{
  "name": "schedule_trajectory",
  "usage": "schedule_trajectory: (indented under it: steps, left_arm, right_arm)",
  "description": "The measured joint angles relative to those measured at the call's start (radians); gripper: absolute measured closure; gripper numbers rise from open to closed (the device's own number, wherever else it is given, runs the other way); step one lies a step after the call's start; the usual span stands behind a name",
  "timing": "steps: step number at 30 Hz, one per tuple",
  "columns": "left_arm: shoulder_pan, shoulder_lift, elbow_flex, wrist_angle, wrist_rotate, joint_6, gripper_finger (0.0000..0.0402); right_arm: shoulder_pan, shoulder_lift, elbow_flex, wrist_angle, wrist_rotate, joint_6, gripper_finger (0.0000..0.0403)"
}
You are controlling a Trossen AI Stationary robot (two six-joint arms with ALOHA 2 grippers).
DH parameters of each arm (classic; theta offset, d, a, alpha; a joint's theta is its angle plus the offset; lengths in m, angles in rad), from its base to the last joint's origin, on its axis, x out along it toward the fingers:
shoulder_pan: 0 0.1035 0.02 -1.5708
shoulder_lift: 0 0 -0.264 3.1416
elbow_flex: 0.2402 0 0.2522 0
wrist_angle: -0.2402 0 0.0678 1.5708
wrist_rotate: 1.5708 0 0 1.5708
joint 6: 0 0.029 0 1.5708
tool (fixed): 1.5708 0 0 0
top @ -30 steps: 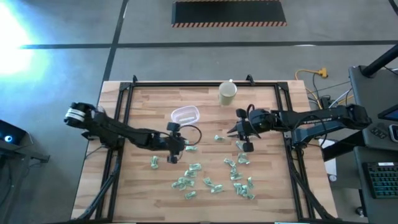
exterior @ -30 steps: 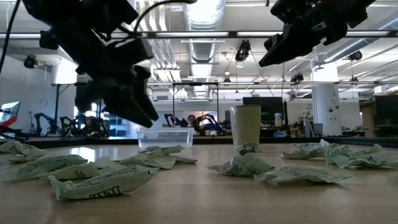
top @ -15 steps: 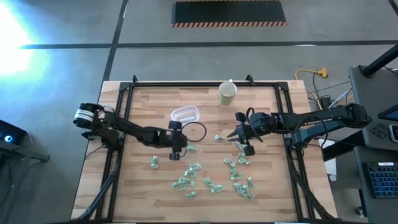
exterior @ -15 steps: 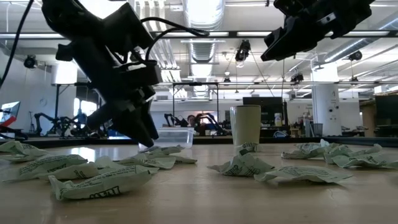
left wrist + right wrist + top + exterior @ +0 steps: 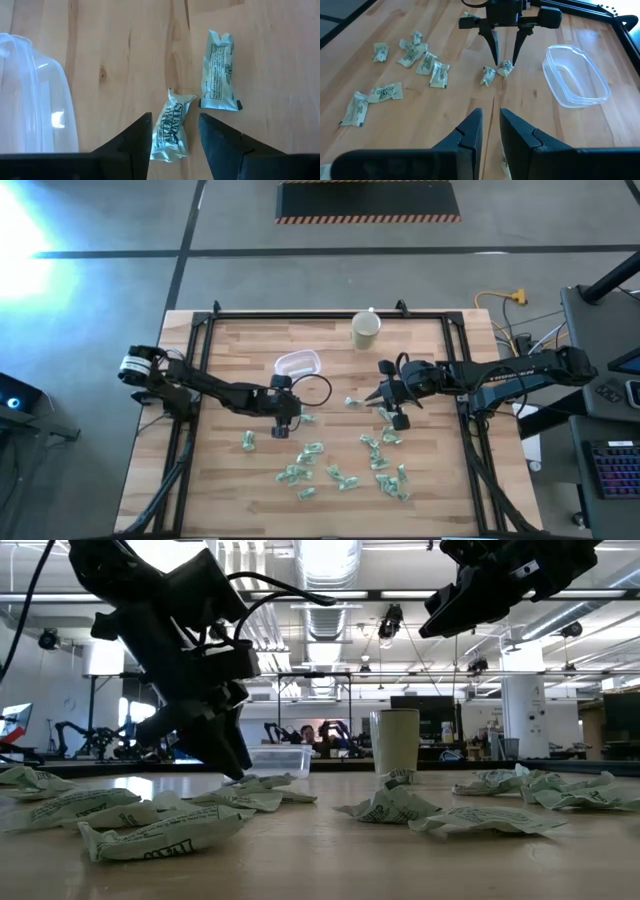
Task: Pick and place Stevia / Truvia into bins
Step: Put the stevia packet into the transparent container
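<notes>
Two sachets lie at the tips of our left gripper [image 5: 174, 134], whose fingers stand partly open and straddle one crumpled Stevia packet [image 5: 172, 134] on the wooden table [image 5: 230, 340]; a second packet [image 5: 219, 70] rests just beyond it, apart from the first. Nothing is held yet. We judge the step in hand to be the pinch on that near packet. To do it well, we should keep the tips low against the wood, centre the packet between them and close across its narrow width, so that the paper buckles upward into the grip rather than sliding out. The neighbouring packet must stay outside the jaws. The clear tub [image 5: 298, 364] sits just beside this gripper, so the carry looks short; from the right wrist view it appears to hold nothing, though its transparent walls make that hard to confirm.

Our right gripper [image 5: 386, 394] hangs above the table near the loose scatter of sachets [image 5: 345, 470], its fingers narrow and, as far as we can see, holding nothing.

The packets are small, pale green and white paper rectangles, printed with dark lettering, puffed in the middle and crimped at both ends. Most lie well apart from the tub, on the side of the grippers away from the beige cup [image 5: 365, 329].
</notes>
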State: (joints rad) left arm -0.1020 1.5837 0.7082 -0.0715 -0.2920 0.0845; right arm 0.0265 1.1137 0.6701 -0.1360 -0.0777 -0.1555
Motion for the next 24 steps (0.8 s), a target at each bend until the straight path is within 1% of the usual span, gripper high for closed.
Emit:
schedule_trajectory:
  steps: [7, 12, 16, 19, 23, 24]
  left_arm:
    - [0.001, 0.037, 0.001, 0.005, 0.0, 0.0, 0.0289]
    - [0.007, 0.069, 0.004, 0.009, 0.0, 0.0, 0.0295]
    - [0.009, 0.058, 0.004, 0.01, 0.001, 0.0, 0.0304]
    - [0.009, 0.048, 0.003, 0.012, 0.005, 0.0, 0.0334]
    - [0.011, 0.043, 0.002, 0.01, -0.005, 0.003, 0.039]
    - [0.011, 0.042, 0.001, 0.01, -0.005, 0.004, 0.0395]
  right_arm:
    - [0.0, 0.0, 0.001, 0.0, 0.0, 0.007, 0.0346]
    - [0.0, 0.0, 0.001, 0.0, 0.002, 0.016, 0.0346]
    - [0.0, 0.0, 0.001, 0.0, 0.002, 0.018, 0.0346]
    - [0.0, 0.0, 0.001, -0.001, 0.002, 0.018, 0.0346]
    - [0.0, 0.0, 0.001, -0.001, 0.002, 0.018, 0.0346]
    - [0.0, 0.0, 0.001, -0.001, 0.002, 0.018, 0.0346]
